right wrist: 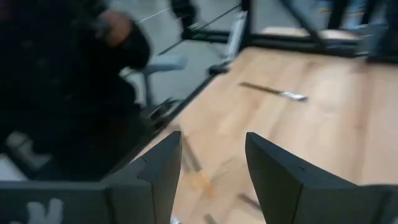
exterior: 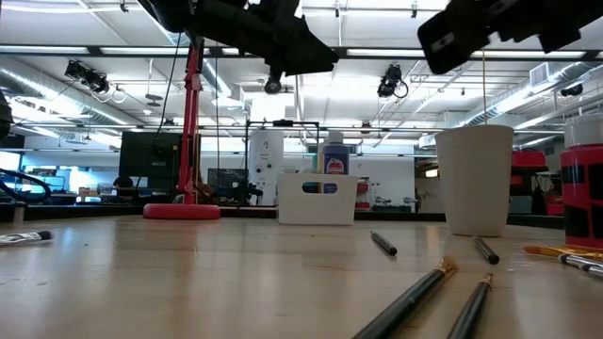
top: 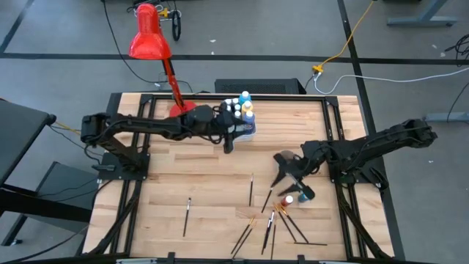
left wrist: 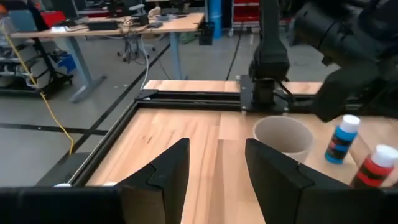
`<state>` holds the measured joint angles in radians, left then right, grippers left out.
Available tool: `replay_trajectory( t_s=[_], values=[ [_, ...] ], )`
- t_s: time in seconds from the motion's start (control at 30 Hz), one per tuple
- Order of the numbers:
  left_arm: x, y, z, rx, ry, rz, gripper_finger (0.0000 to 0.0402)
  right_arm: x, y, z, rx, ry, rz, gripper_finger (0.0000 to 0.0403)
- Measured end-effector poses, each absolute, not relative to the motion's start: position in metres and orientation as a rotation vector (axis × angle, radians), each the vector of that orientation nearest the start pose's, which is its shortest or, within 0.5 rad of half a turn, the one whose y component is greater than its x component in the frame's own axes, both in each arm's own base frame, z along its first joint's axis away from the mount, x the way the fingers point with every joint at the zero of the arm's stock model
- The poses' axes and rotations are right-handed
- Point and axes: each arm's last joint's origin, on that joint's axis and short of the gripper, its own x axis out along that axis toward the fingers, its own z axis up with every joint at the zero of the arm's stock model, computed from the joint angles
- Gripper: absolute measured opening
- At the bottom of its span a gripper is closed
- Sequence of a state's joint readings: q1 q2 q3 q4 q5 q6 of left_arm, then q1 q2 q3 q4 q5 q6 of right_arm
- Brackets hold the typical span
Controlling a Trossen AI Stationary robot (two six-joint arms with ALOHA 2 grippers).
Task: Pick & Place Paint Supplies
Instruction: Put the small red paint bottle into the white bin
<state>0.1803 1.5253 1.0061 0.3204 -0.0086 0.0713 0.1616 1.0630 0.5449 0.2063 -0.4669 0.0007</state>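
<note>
A pale wooden table [top: 205,183] fills the high view, grey floor around it. The left gripper [top: 229,143] hangs with fingers spread, holding nothing, just at six o'clock of the white tub [top: 245,126], which sits at the table's twelve o'clock edge with about eight white-capped bottles [top: 245,97] standing in it; the red desk lamp [top: 149,33] rises at ten o'clock of the tub. The right gripper [top: 281,174] is also spread and empty, over the table's four o'clock area, with a red bottle [top: 289,199] and a blue bottle [top: 303,196] close at its five o'clock. Roughly eight paintbrushes [top: 251,188] lie scattered toward the six o'clock edge, one dark brush [top: 187,215] apart at seven o'clock. Only the left wrist view shows a white cup [left wrist: 283,135] beside a blue bottle and a red one; the low view shows that cup [exterior: 474,179] standing upright, and brush handles [exterior: 405,303] lying close to the camera.
</note>
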Motion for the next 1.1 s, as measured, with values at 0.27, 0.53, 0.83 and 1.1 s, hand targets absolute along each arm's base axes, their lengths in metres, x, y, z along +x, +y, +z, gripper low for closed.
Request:
replay_trajectory(
  t_s=[0.27,0.53,0.83,1.1],
  values=[
    [0.341,0.05,0.275,0.144,0.245,0.134,0.0167,0.219,0.075,0.231,0.024,0.317,0.676,0.0178],
    [0.341,0.051,0.275,0.138,0.253,0.17,0.0167,0.213,0.095,0.228,0.05,0.358,0.694,0.0178],
    [0.341,0.051,0.275,0.131,0.255,0.174,0.0167,0.219,0.1,0.19,-0.016,0.601,0.471,0.0187],
    [0.341,0.051,0.274,0.133,0.258,0.174,0.0167,0.216,0.104,0.184,-0.063,0.641,0.543,0.0225]
  ],
)
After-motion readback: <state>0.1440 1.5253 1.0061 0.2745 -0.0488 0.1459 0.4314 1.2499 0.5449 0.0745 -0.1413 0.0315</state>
